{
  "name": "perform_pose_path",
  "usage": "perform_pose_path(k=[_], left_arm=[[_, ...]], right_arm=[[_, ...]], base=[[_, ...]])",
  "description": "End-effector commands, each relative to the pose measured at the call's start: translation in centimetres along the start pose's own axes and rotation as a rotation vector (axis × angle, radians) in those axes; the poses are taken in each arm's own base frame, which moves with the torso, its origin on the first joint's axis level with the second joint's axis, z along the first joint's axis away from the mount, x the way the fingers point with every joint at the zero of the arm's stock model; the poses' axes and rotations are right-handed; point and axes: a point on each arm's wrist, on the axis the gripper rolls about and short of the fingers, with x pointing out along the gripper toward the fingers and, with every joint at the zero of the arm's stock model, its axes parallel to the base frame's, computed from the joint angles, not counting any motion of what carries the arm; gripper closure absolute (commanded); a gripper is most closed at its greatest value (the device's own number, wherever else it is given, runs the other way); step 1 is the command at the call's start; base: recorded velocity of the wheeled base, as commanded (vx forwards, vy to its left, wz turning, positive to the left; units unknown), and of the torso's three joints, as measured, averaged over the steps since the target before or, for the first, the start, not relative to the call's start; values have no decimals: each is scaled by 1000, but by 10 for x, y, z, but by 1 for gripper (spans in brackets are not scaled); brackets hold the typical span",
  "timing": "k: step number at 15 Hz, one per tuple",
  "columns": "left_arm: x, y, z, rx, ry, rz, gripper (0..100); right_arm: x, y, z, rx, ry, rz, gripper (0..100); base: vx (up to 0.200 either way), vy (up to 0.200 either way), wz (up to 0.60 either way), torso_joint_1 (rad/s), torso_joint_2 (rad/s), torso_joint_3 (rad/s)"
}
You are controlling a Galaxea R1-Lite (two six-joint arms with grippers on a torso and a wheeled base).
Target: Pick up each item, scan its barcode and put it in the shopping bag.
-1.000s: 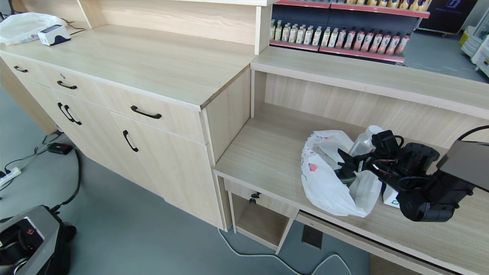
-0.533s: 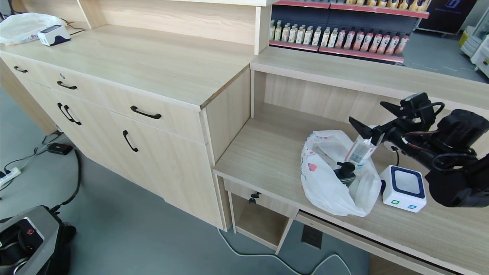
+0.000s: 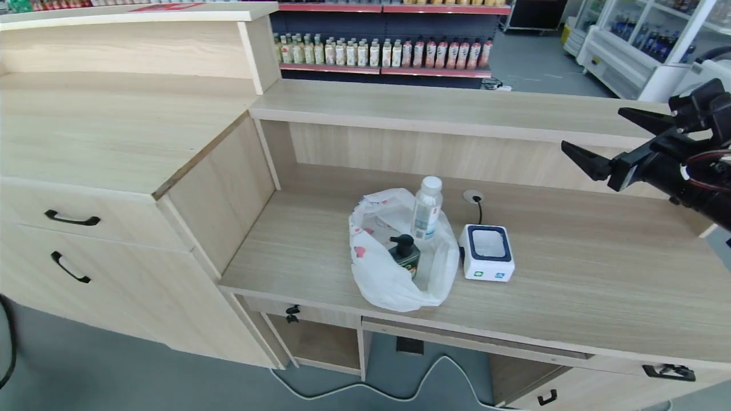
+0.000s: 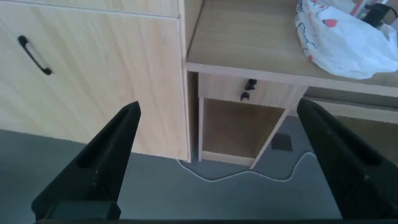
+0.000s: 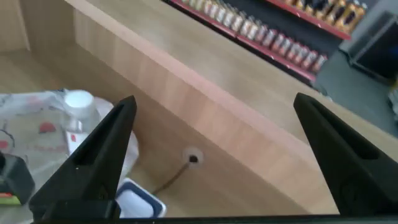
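While holding nothing, spread wide: right gripper (image 3: 591, 128) above bench (image 3: 571, 274) right end, left gripper (image 4: 217, 109) off front-left corner. Upright in shopping bag (image 3: 380, 279) by front edge: clear bottle (image 3: 427, 208), pump bottle (image 3: 404, 255).

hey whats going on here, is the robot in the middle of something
A robot is bagging shop goods at a wooden checkout counter. The white shopping bag lies open on it, with a clear bottle and a dark pump bottle standing inside. A white scanner sits right beside the bag. The right hand is open and empty, high above the counter's far end. The left hand is open too, above counter height in front of the cabinet.
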Motion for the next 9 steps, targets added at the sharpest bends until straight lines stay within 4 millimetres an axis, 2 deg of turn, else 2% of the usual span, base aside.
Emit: perform_pose_path(k=[1, 4, 5, 6, 7, 9], left_arm=[[0, 0, 0, 0, 0, -1, 0], [0, 0, 0, 0, 0, -1, 0], [0, 0, 0, 0, 0, -1, 0], [0, 0, 0, 0, 0, 1, 0], [0, 0, 0, 0, 0, -1, 0], [0, 0, 0, 0, 0, -1, 0]], right_arm=[[-37, -7, 41, 47, 107, -182, 0], [-79, 9, 46, 171, 293, -303, 0], [-112, 25, 40, 194, 352, -344, 0], [-128, 34, 37, 204, 363, -343, 0], [-166, 56, 28, 211, 395, -332, 0], [-223, 96, 3, 230, 426, -288, 0]], base=[[0, 0, -600, 2, 2, 2], [0, 0, -600, 1, 2, 2], [0, 0, -600, 2, 2, 2], [0, 0, -600, 2, -2, -2], [0, 0, -600, -2, 2, -2], [0, 0, -600, 5, 7, 0]])
